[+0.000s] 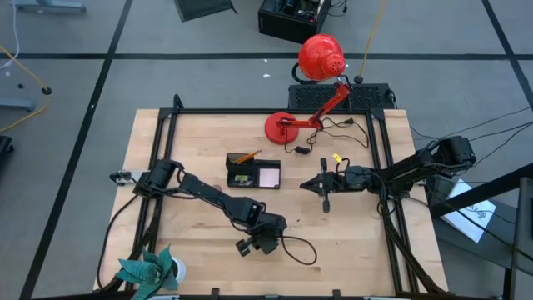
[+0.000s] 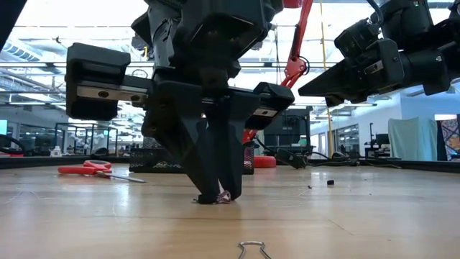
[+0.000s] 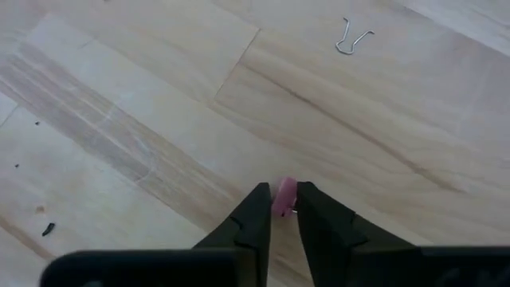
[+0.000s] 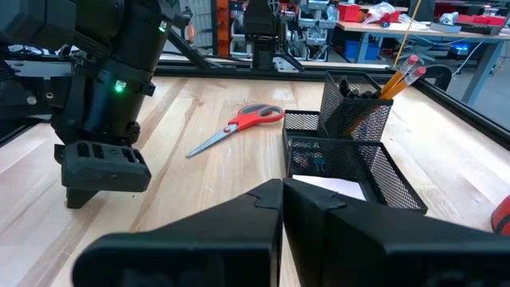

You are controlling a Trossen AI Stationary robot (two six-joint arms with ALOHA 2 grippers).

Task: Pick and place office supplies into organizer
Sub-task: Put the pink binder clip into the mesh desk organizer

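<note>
The left gripper [image 3: 277, 214] is standing tip-down on the near middle of the table [image 1: 200, 250], its fingers pinching a small pink clip [image 3: 284, 196] right at the wood, seemingly so the tiny piece can be lifted cleanly. A loose wire clip [image 3: 353, 40] is lying just nearby. The right gripper [image 4: 283, 191] is hovering, fingers pressed together and empty, right of the black mesh organizer [image 1: 253, 171], which is holding orange pencils [image 4: 402, 72] and a notepad. Red-handled scissors [image 4: 239, 123] are lying left of the organizer. No writing is readable.

L end effector [image 3: 284, 209] pinching low, R end effector [image 4: 283, 195] closed
</note>
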